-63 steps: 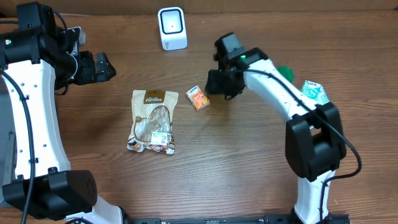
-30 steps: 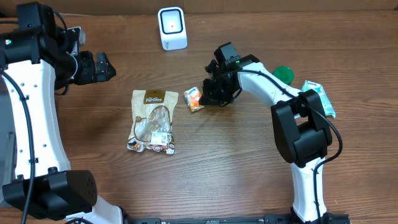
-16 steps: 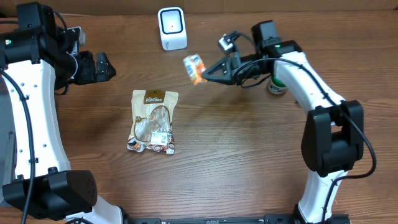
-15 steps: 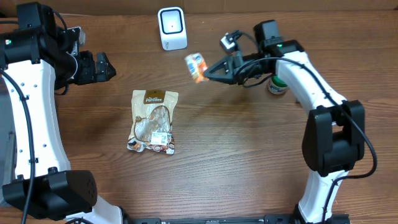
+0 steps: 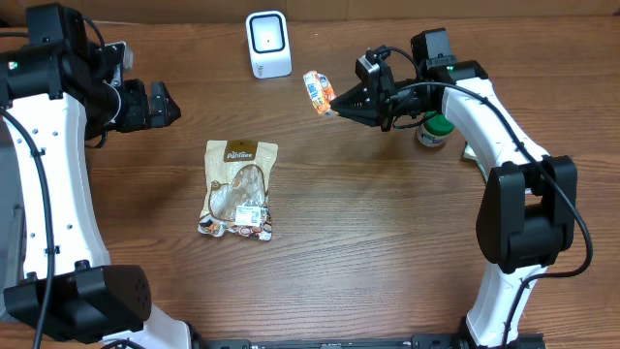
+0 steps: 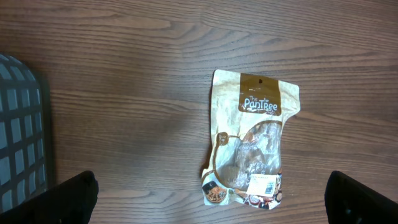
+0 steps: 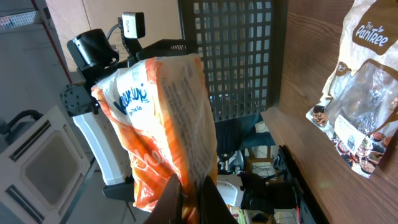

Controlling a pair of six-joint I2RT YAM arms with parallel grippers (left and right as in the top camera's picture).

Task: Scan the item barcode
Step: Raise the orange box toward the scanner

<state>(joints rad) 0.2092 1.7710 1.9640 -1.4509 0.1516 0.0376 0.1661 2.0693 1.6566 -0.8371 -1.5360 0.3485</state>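
Note:
A small orange and white packet (image 5: 318,92) hangs in the air to the right of the white scanner (image 5: 268,44), which stands at the back of the table. My right gripper (image 5: 335,100) is shut on the packet's edge. In the right wrist view the packet (image 7: 161,124) stands upright, pinched at its lower end between the dark fingers (image 7: 171,202) of the right gripper (image 7: 189,202). My left gripper (image 5: 167,105) hovers at the far left, open and holding nothing. In the left wrist view the left gripper (image 6: 211,202) shows only its fingertips (image 6: 74,196), at the bottom corners.
A brown see-through snack pouch (image 5: 238,189) lies flat at the table's left centre, below the left gripper (image 6: 252,146). A green-lidded jar (image 5: 433,131) stands beside the right arm. A dark wire basket (image 6: 18,130) sits off the table's left edge.
The right gripper has lifted the orange packet off the table and carried it up and back, level with the scanner's right side. The left arm has not moved.

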